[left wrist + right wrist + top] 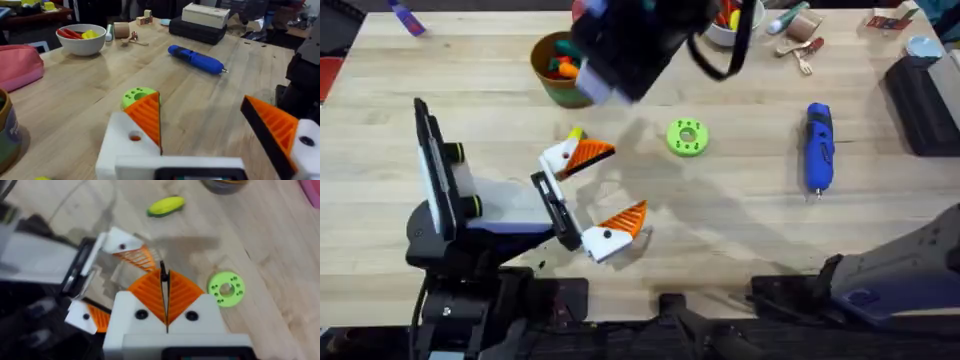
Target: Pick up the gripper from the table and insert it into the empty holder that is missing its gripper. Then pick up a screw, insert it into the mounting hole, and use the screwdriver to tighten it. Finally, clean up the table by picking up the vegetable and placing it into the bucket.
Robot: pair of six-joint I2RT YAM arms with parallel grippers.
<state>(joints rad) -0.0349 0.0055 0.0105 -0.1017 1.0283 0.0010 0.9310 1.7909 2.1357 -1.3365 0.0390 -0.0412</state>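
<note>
Left gripper (603, 195) low over tabletop (740, 230), jaws spread, both orange pads fitted. Right gripper (165, 292) raised above it, jaws pressed together. Vegetable (166, 206) lies beside left gripper; screwdriver (818, 147) lies well apart; bucket (556, 68) at far edge.

Green disc (687, 137), white bowl (81, 40), pink pouch (17, 65).

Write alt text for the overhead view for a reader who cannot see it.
The left gripper lies low over a wooden table, its white fingers with orange pads spread open. A green disc sits beyond it, and a blue screwdriver lies to the right. A green bucket stands at the far side, partly hidden by the dark, blurred right arm.
</note>
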